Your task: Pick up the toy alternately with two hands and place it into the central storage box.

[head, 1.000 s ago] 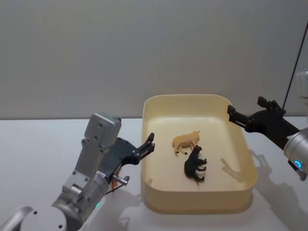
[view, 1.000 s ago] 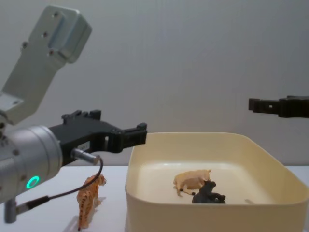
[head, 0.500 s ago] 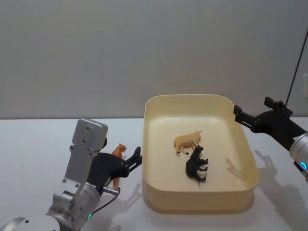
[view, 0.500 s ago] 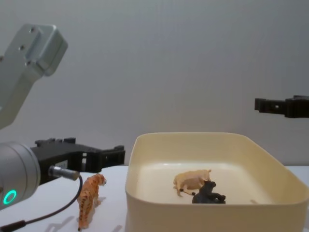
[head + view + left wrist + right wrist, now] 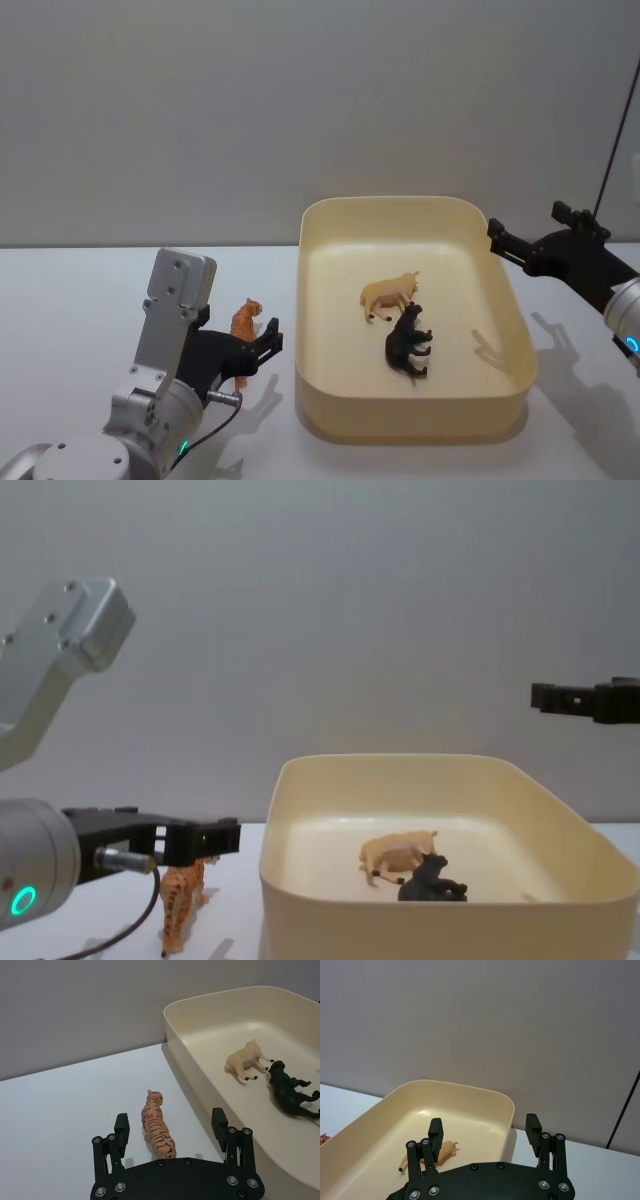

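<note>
Left wrist view: a tan plastic lion [image 5: 245, 1061] and a black animal figure [image 5: 290, 1095] already lie in the cream-yellow rectangular plastic tub [image 5: 225, 993]. The orange striped tiger figure [image 5: 156, 1127] stands outside, just beside it, between the spread fingers of the left gripper [image 5: 170, 1119], seemingly ungrasped. The right gripper [image 5: 484, 1129] hovers spread-fingered at the tub's far right corner.

The white table [image 5: 70, 300] before me runs back to a grey wall and carries two things. The cream-yellow storage box [image 5: 400, 418] sits flat on it, a little to my right of centre. Just beside the box's left wall, not touching it, an orange striped toy tiger [image 5: 243, 322] stands upright on its feet, head pointing away from me.
</note>
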`<move>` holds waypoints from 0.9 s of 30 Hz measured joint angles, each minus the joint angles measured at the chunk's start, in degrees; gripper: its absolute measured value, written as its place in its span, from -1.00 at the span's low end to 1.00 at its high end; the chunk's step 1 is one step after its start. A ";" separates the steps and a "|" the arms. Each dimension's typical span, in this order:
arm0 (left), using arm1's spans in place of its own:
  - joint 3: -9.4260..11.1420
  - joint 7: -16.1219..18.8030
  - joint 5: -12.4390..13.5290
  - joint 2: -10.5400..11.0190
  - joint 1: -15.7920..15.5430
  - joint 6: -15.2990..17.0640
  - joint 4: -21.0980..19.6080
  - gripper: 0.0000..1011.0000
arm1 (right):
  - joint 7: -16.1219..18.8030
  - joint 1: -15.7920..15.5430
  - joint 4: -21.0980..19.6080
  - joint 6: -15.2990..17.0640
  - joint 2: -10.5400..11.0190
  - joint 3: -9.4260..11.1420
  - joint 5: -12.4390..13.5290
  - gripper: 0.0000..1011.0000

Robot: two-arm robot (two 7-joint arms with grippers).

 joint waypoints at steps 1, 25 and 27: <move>-0.04 0.01 -0.05 -0.09 -0.07 0.22 0.18 0.98 | 0.00 0.00 0.00 0.00 0.01 0.00 0.00 0.98; -0.81 -0.76 -0.66 -3.32 -2.84 1.47 7.34 0.98 | -0.07 -0.08 -0.07 -0.05 0.07 0.04 0.00 0.98; -0.83 -0.86 -0.64 -3.47 -2.97 1.45 7.66 0.98 | -0.07 -0.08 -0.07 -0.05 0.07 0.04 0.00 0.98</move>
